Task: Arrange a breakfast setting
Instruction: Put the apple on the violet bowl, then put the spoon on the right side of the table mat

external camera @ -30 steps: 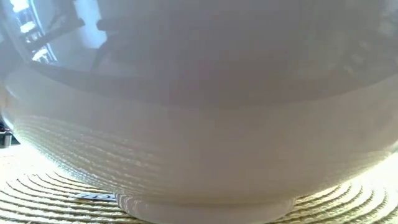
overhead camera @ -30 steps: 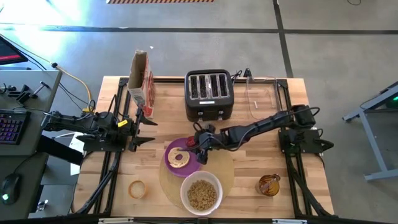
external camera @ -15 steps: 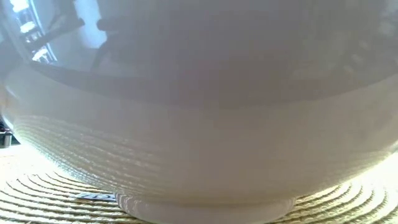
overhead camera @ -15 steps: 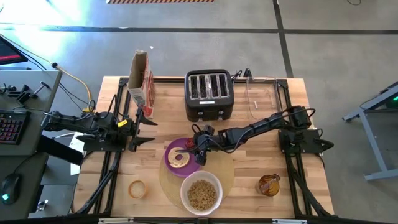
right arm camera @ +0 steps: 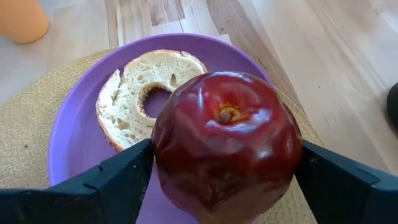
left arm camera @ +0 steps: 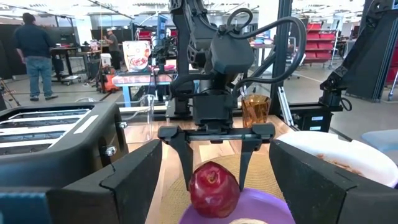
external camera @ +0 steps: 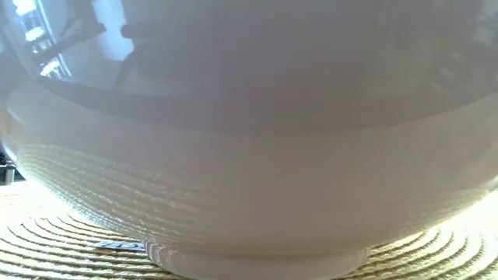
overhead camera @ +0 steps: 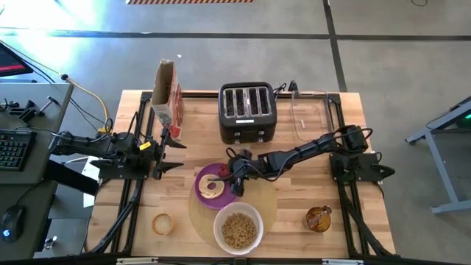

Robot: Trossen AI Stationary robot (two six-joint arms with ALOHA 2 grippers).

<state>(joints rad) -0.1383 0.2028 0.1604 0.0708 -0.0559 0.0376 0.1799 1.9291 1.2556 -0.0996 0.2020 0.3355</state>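
Observation:
A red apple (overhead camera: 223, 171) is over the right rim of the small purple plate (overhead camera: 204, 193), next to a bagel half (overhead camera: 212, 187) that lies on the plate. The plate rests on the round tan mat (overhead camera: 261, 199). My right gripper (overhead camera: 228, 175) is opening around the apple. A white bowl of tan cereal (overhead camera: 238, 227) stands on the mat's near part and fills the low view (external camera: 249, 155). The amber glass cup (overhead camera: 319, 218) stands at the near right. My left gripper (overhead camera: 175, 152) is open and empty at the table's left. No spoon shows. My right gripper has the apple between its two opening fingers, one on each of two opposite sides (right arm camera: 163, 155), with the stem dimple (right arm camera: 227, 115) facing the wrist. The fingers (left arm camera: 185, 163) come from above, slanting in from the table's right. Whether the apple's underside touches the plate, I cannot tell.
A black toaster (overhead camera: 248, 110) stands at the far middle, a cereal box (overhead camera: 166, 92) at the far left, a clear container (overhead camera: 305, 114) at the far right. A small round tan thing (overhead camera: 161, 222) lies at the near left. People stand in the room beyond (left arm camera: 34, 53).
My right gripper has barely moved, over the plate's right rim, and has opened wider around the apple.

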